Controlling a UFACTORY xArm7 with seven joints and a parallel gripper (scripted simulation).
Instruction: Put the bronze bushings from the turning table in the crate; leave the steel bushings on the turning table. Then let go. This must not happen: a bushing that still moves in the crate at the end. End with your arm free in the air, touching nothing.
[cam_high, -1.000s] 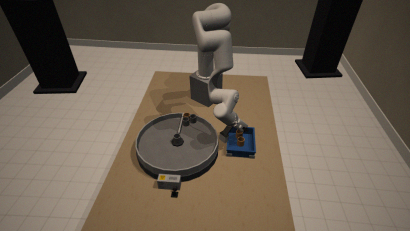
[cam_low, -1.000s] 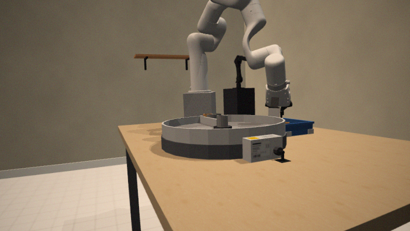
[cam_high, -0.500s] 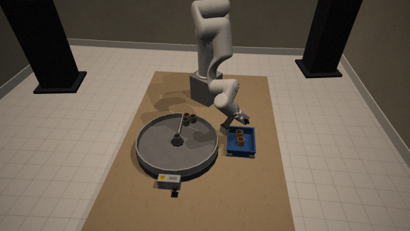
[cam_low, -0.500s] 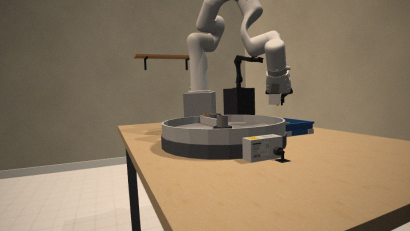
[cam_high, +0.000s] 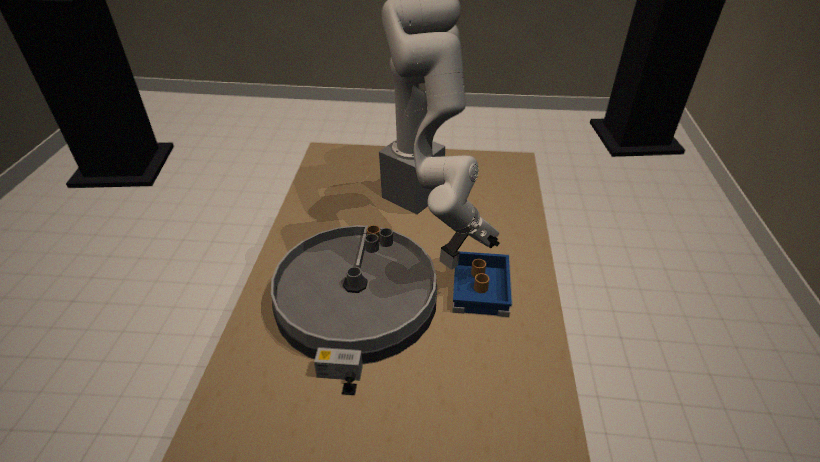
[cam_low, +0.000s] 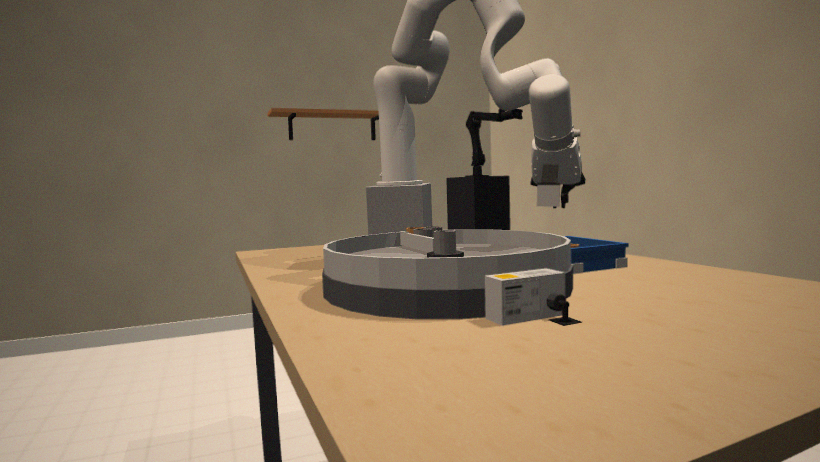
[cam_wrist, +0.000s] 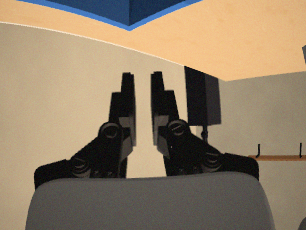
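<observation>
My gripper (cam_high: 453, 249) (cam_low: 559, 200) (cam_wrist: 142, 88) is partly open and holds nothing. It hangs above the back left corner of the blue crate (cam_high: 464, 298) (cam_low: 596, 252). On the grey turning table (cam_high: 321, 327) (cam_low: 401, 269), near its back rim, a bronze bushing (cam_high: 373, 230) stands close to two steel bushings (cam_high: 386, 236) (cam_high: 371, 242).
The turning table has a centre hub (cam_high: 354, 280) (cam_low: 443, 242) and a radial bar (cam_high: 360, 247). A grey control box (cam_high: 338, 362) (cam_low: 525, 296) sits in front of it. The arm's base block (cam_high: 401, 177) stands behind. A black box (cam_low: 477, 202) stands beyond the table.
</observation>
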